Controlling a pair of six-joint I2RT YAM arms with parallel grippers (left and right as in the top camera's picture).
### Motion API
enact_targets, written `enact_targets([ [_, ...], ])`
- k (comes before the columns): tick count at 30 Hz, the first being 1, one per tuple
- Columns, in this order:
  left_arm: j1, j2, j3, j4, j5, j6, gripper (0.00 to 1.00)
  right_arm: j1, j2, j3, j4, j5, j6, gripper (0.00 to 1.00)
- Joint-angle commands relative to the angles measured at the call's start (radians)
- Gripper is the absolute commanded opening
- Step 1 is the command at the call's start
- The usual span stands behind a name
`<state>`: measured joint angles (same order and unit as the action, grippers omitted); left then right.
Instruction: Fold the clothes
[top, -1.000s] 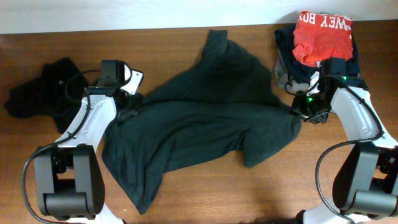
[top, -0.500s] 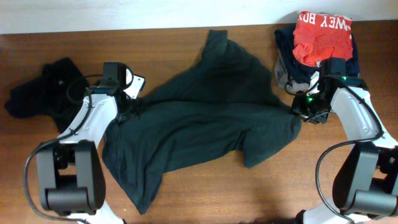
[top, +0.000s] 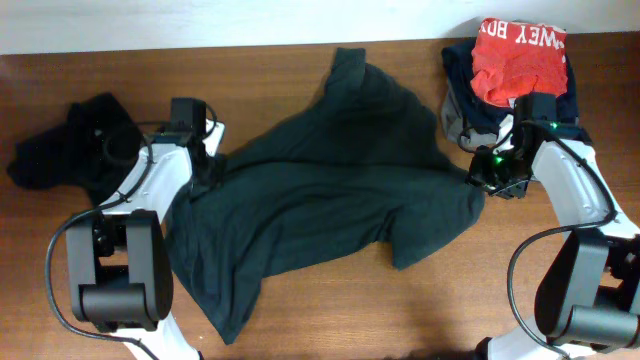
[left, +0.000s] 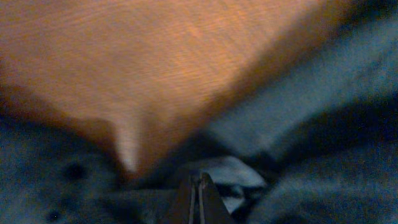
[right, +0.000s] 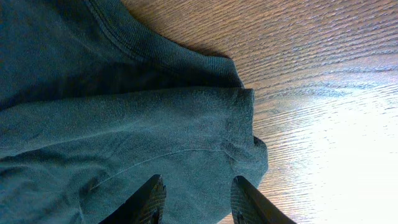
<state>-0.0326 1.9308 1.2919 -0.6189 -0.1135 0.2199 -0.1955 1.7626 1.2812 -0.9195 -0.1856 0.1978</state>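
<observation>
Overhead: two arms and three lots of clothing. One dark green T-shirt (top: 330, 190) is spread between the grippers on the table (top: 400, 310). One crumpled black garment (top: 70, 155) lies outward of the left gripper (top: 212, 170). One heap topped by a red garment (top: 520, 55) with white lettering lies just beyond the right gripper (top: 482, 178). Left wrist: jaws pressed together at the T-shirt's bunched edge, cloth to both sides and just ahead of the tips; whether cloth is caught between them cannot be told. Right wrist: jaws spread, the T-shirt's hemmed corner lying between and ahead of them, bare wood beside.
</observation>
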Motion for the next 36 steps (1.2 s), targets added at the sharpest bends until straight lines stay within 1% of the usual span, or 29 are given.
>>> enact_targets([
  [1, 0.003, 0.005, 0.131, -0.022, -0.116, -0.109, 0.01, 0.006, -0.004, 0.016, -0.004, -0.002, -0.011, 0.40],
  [6, 0.003, 0.005, 0.256, -0.013, -0.165, -0.119, 0.01, 0.005, -0.004, 0.016, -0.004, -0.002, -0.011, 0.40],
  [12, 0.006, 0.006, 0.283, 0.117, -0.275, -0.117, 0.01, 0.005, -0.004, 0.016, 0.000, -0.002, -0.011, 0.40],
  [15, 0.027, 0.020, 0.283, 0.168, -0.276, -0.111, 0.01, 0.005, -0.004, 0.016, 0.004, -0.002, -0.011, 0.40],
  [21, 0.125, 0.080, 0.283, 0.255, -0.276, -0.111, 0.01, 0.005, -0.004, 0.016, 0.015, -0.002, -0.011, 0.40],
  [27, 0.216, 0.092, 0.283, 0.327, -0.265, -0.115, 0.01, 0.006, -0.004, 0.016, 0.027, -0.002, -0.010, 0.40],
  [34, 0.258, 0.093, 0.284, 0.369, -0.264, -0.127, 0.01, 0.006, -0.004, 0.016, 0.034, -0.003, -0.010, 0.40],
  [35, 0.258, 0.093, 0.284, 0.372, -0.264, -0.127, 0.05, 0.006, -0.004, 0.016, 0.035, -0.003, -0.010, 0.40],
  [36, 0.258, 0.092, 0.284, 0.374, -0.264, -0.127, 0.23, 0.006, -0.004, 0.016, 0.038, -0.006, -0.011, 0.40],
])
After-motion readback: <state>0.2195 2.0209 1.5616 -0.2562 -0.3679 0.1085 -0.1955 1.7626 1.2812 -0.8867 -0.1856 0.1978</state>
